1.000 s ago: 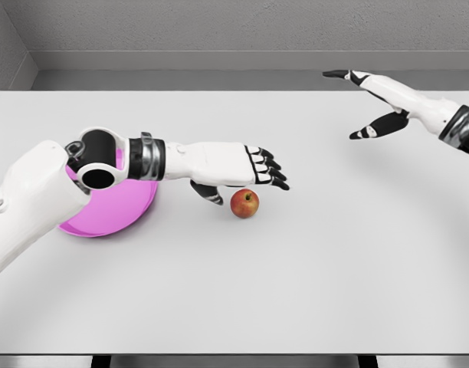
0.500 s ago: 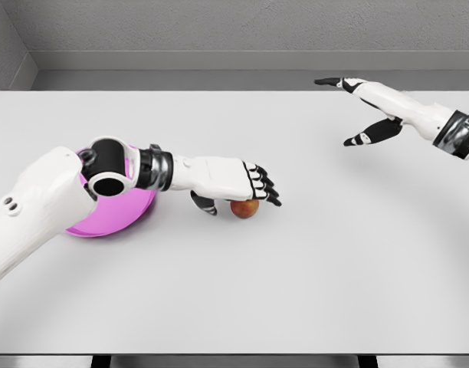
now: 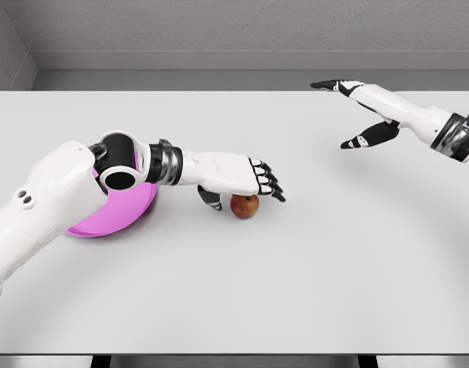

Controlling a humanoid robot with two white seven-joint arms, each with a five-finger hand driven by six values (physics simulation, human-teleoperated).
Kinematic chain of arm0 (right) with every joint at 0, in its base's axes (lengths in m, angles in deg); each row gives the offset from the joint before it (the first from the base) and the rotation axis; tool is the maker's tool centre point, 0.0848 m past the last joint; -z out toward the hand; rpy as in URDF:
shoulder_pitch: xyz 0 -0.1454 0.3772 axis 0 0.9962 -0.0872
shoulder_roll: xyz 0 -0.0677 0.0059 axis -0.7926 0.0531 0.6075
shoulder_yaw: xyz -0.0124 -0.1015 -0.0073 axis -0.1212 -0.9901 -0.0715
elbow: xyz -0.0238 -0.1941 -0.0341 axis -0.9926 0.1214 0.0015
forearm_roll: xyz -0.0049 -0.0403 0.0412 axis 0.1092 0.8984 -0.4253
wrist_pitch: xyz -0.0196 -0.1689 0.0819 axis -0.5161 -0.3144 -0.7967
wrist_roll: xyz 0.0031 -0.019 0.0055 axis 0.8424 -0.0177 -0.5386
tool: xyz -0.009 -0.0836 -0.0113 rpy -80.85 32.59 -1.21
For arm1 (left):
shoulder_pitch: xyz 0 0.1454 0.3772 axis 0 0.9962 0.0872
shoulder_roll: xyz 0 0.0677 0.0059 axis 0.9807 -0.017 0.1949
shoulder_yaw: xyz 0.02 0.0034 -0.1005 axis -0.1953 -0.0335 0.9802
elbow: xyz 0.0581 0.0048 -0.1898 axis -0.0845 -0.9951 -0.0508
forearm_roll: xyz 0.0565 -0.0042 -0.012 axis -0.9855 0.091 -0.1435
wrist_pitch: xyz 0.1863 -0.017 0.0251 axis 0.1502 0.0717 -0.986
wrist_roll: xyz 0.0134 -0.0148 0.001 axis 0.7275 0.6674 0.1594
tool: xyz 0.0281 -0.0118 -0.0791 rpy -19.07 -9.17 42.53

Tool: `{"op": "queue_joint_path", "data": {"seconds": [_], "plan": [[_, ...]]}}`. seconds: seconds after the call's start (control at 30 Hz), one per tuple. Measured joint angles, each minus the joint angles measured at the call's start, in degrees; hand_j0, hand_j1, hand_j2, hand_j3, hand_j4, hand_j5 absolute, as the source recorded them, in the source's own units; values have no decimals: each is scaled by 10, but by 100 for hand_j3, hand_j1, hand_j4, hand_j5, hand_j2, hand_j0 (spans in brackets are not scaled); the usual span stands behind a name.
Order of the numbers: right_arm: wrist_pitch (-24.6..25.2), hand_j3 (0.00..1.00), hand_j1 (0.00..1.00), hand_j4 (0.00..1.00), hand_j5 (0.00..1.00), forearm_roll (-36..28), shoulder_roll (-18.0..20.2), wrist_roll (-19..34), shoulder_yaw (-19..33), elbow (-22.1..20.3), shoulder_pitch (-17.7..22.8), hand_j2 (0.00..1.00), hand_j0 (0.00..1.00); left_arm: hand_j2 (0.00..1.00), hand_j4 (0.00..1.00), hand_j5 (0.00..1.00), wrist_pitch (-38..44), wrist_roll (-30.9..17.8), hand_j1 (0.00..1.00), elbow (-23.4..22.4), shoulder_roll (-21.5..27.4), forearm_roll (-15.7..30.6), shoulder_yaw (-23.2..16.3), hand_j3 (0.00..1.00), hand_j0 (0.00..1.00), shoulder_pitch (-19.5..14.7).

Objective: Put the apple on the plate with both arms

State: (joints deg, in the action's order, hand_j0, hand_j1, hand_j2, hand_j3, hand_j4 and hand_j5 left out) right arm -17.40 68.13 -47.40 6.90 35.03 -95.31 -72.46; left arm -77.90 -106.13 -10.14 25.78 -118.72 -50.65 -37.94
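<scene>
A: So, where's the apple (image 3: 244, 205) rn?

B: On the desk (image 3: 311, 261), just right of the pink plate (image 3: 131, 211). Not on it yet.

A: Is the left robot hand (image 3: 238, 178) holding it?

B: Not rly. It's right over the apple, fingers flat on top, thumb down beside it. Looks half wrapped, no lift.

A: And the right robot hand (image 3: 355, 115)?

B: Far off, up in the air, fingers spread wide, holding nothing.

A: So what's left?

B: Prob most of it: grab, carry, put on plate.
</scene>
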Motion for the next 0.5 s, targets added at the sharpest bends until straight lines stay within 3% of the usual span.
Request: {"op": "queue_joint_path", "data": {"seconds": [0.5], "plan": [[0,100,100,100,100,0,1,0,2,-11,0,100,100,83,83,83,0,-10,83,-3,-1,-1,-19,83,83,-3]]}}
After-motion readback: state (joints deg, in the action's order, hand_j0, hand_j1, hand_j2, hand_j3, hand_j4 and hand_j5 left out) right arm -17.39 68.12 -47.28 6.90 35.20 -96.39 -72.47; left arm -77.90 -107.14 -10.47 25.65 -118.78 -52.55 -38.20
